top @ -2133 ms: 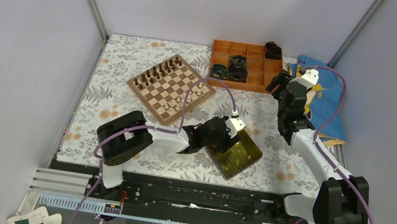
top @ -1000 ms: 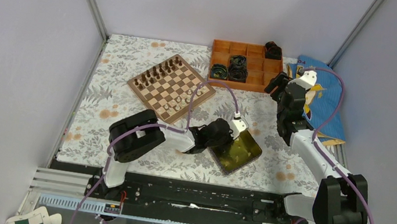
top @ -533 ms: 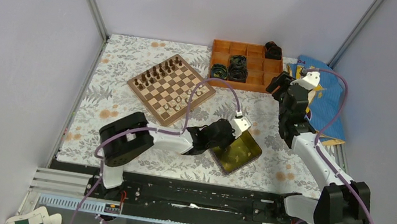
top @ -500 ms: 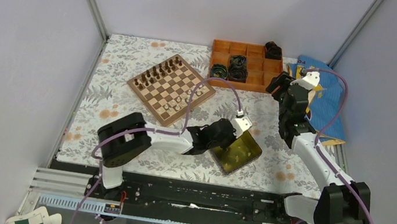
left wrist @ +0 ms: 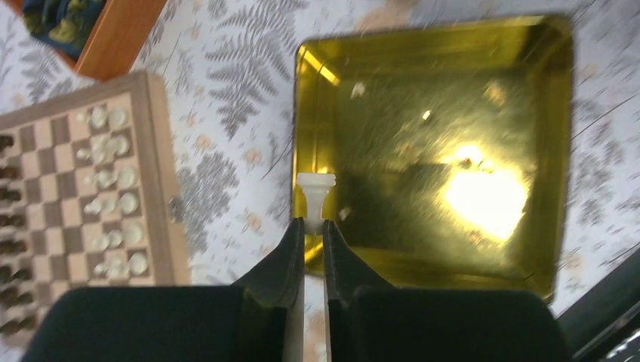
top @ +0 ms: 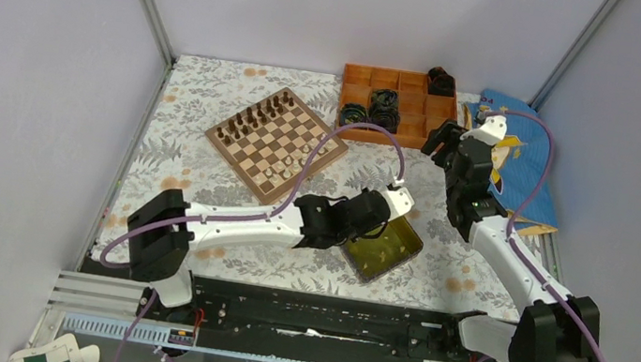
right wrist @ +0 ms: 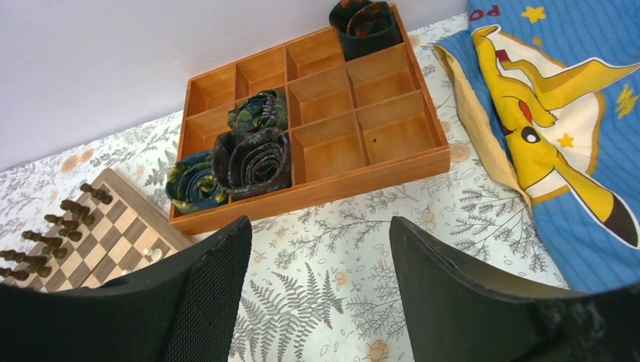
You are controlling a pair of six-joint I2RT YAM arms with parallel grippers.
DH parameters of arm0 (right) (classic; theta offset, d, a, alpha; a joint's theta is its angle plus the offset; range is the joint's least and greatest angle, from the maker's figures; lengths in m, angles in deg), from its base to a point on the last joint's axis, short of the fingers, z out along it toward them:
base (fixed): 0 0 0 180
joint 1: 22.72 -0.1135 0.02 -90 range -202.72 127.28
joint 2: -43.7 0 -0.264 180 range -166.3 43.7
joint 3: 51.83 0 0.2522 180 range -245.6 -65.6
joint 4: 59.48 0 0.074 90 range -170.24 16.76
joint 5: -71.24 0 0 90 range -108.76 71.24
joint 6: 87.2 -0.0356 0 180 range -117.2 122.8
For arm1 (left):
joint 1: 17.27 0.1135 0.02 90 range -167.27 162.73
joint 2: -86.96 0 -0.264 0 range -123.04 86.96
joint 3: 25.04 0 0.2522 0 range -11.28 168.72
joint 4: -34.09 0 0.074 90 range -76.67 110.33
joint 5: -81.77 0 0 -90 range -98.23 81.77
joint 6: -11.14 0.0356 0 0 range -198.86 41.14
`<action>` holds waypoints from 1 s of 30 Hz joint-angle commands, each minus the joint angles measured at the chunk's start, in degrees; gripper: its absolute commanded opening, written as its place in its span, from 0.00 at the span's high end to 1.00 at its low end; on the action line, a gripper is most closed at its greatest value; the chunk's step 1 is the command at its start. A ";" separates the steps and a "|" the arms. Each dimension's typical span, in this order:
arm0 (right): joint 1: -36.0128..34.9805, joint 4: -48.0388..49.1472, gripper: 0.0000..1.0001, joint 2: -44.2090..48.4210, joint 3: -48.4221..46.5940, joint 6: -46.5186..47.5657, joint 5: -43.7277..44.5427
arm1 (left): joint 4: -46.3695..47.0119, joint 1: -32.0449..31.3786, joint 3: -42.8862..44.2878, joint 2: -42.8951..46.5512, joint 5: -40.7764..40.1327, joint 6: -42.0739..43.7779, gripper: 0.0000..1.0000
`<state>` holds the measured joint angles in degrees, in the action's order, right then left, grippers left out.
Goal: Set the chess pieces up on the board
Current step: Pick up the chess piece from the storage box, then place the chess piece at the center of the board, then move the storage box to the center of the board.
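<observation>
The left gripper [left wrist: 313,230] is pinching one cream-white chess piece [left wrist: 315,187] tight, holding it over the yellow tray's [left wrist: 423,26] edge beside the board [left wrist: 167,226]; the right gripper [right wrist: 321,234] is hanging wide open near the orange box [right wrist: 317,192]

One end of the cream chess piece [left wrist: 315,192] hides between the fingers [left wrist: 293,255]; the chessboard [left wrist: 162,181] runs past the left edge.

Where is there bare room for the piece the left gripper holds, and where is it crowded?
The left gripper holds a cream piece. Bare: the middle rows of the board, between the dark brown pieces and the cream pieces; also the floral cloth between board and yellow tray. Crowded: the two rows nearest the tray.
</observation>
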<state>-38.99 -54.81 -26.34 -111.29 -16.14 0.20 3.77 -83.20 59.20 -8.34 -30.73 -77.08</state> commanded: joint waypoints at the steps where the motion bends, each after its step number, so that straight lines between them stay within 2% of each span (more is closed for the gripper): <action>1: -1.80 -0.55 0.26 2.00 -2.39 0.51 -0.07 | -17.27 -1.47 3.32 0.60 -7.43 2.79 1.00; 6: -3.75 -1.50 0.26 2.45 -1.92 1.08 0.50 | -28.94 -2.42 5.22 -0.67 -10.87 0.03 1.00; 12: -5.67 -1.64 0.26 2.49 -0.30 1.18 0.66 | -35.87 -3.14 5.62 -0.93 -9.07 -4.11 1.00; 20: -6.58 -1.92 0.26 4.03 1.32 2.16 2.74 | -35.72 -2.19 2.76 -1.76 -12.40 -3.87 1.00; 25: -6.58 -3.58 0.26 4.41 1.55 1.54 1.43 | -35.71 1.49 1.66 -2.76 -9.21 -3.81 1.00; 30: -10.38 -7.60 0.37 3.33 1.05 0.81 -1.93 | -35.74 3.77 -0.19 -2.60 -6.72 -3.63 1.00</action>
<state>-45.64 -60.07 -23.41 -109.52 -15.20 0.14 -30.54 -81.06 60.38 -10.81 -39.71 -80.51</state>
